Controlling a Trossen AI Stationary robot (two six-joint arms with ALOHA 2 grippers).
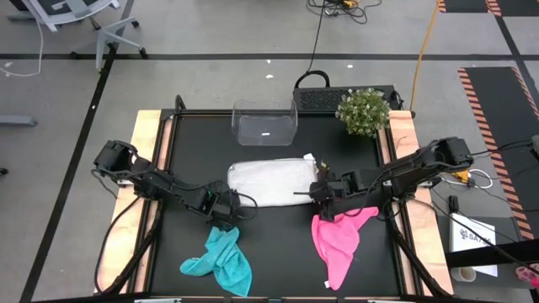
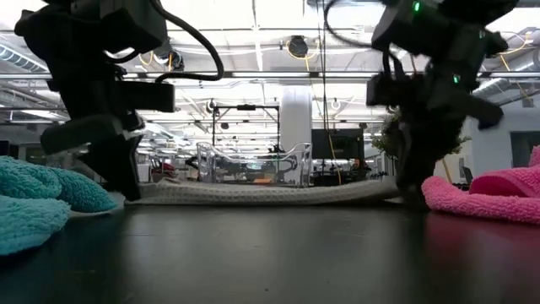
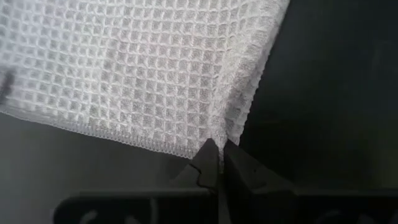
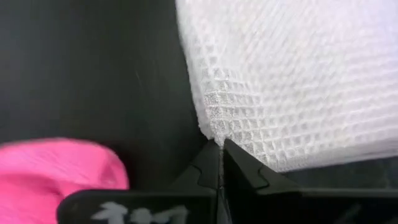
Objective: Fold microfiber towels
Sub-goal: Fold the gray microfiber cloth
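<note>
The light grey-white waffle towel [image 1: 269, 182] lies flat across the middle of the black table, seen as a low strip in the low view [image 2: 253, 192]. My left gripper [image 1: 229, 202] is shut at its near left corner and my right gripper [image 1: 317, 193] is shut at its near right corner. The teal towel [image 1: 221, 261] lies crumpled near the front, left of centre. The pink towel [image 1: 338, 240] lies crumpled near the front, right of centre, under my right arm. My left gripper pinches the white towel's near left corner [image 3: 221, 132] between its two fingertips, at the hemmed edge. The fingers slant down from the table's near left. One layer or several, I cannot tell. The rest of the towel lies on the table. My right gripper pinches the white towel's near right corner [image 4: 217, 132] between its two fingertips, right at the tip of the corner. The fingers slant down from the table's near right. The towel spreads away from the fingers over the table.
A clear plastic bin [image 1: 264, 123] stands at the far edge behind the white towel, with a small potted plant [image 1: 363, 111] at the far right corner. Bare black table [image 1: 278, 252] lies between the teal and pink towels.
</note>
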